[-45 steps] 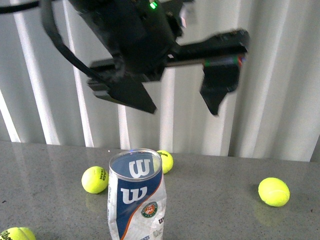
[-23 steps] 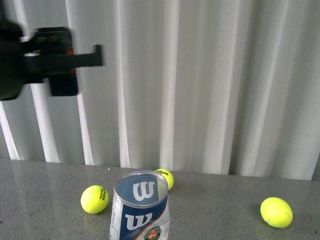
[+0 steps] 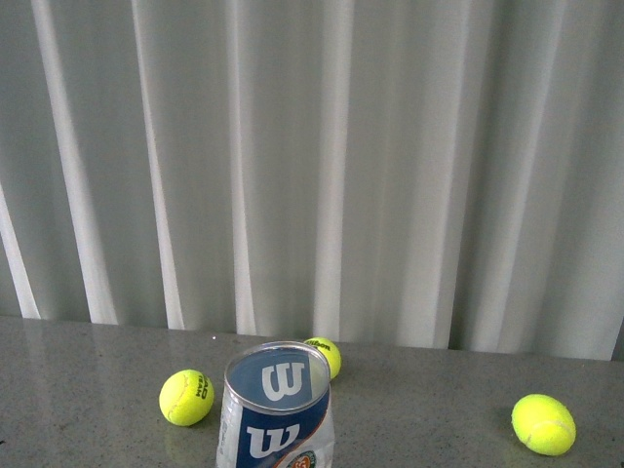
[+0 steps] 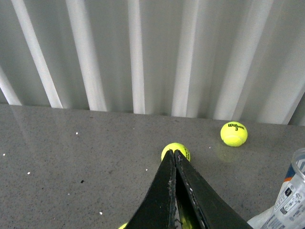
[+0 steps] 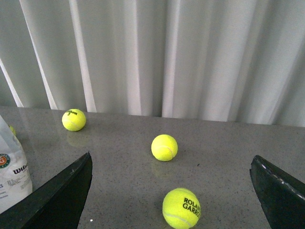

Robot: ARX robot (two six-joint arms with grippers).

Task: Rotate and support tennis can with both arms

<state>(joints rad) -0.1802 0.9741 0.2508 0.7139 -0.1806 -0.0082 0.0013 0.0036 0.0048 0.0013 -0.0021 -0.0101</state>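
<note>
Change: no arm is seen in the front view any more; the black arm shown at upper left half a second ago has gone.
Tennis can [image 3: 276, 406]: stood upright near the bench's [image 3: 429, 409] front edge, its silvery rim uppermost.
Tennis balls, front view: three are counted, one [image 3: 186, 397] beside the can, one [image 3: 325, 355] behind it, one [image 3: 543, 423] towards the right edge.
Left gripper [image 4: 174, 160]: fingers pressed together, nothing held.
Right gripper [image 5: 171, 183]: fingers spread wide, nothing between them.
</note>
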